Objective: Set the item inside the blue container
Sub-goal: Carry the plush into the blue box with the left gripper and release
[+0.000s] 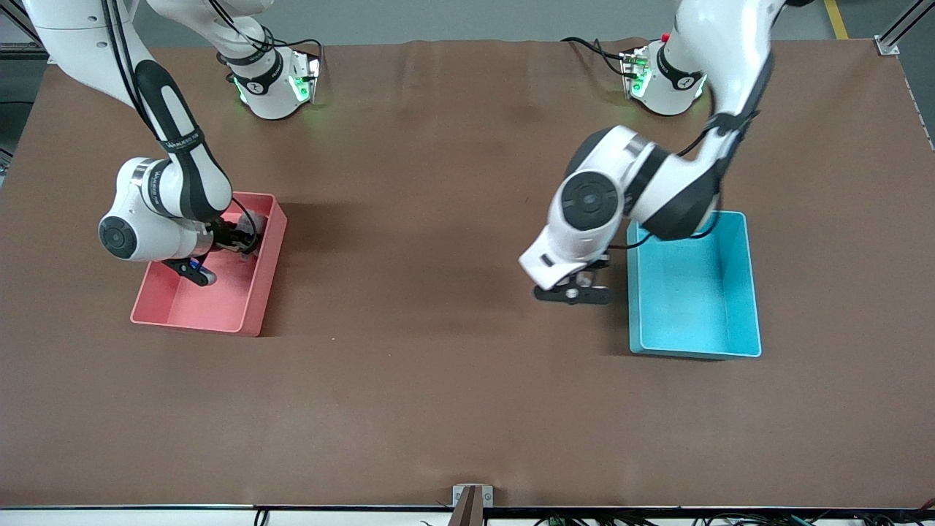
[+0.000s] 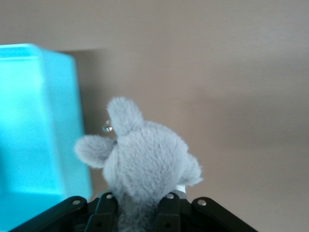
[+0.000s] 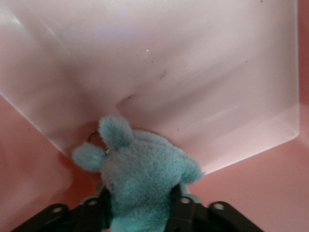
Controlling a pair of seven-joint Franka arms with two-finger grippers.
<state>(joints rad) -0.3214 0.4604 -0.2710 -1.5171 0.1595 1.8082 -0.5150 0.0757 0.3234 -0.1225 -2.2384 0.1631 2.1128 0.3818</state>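
The blue container (image 1: 694, 299) is a cyan open-top bin toward the left arm's end of the table, and nothing shows inside it. My left gripper (image 1: 577, 292) hangs over the table just beside the container's wall (image 2: 34, 121), on the side toward the right arm. It is shut on a grey plush toy (image 2: 145, 159) with two small ears; my left gripper (image 2: 137, 203) pinches the toy's lower body. In the front view the arm hides this toy. My right gripper (image 3: 140, 205) is closing on a grey plush toy (image 3: 145, 174).
A pink bin (image 1: 219, 310) of the same size stands toward the right arm's end of the table. My right gripper (image 1: 245, 234) sits low inside it, over its pale floor (image 3: 193, 72). Brown table (image 1: 438, 307) lies between the two bins.
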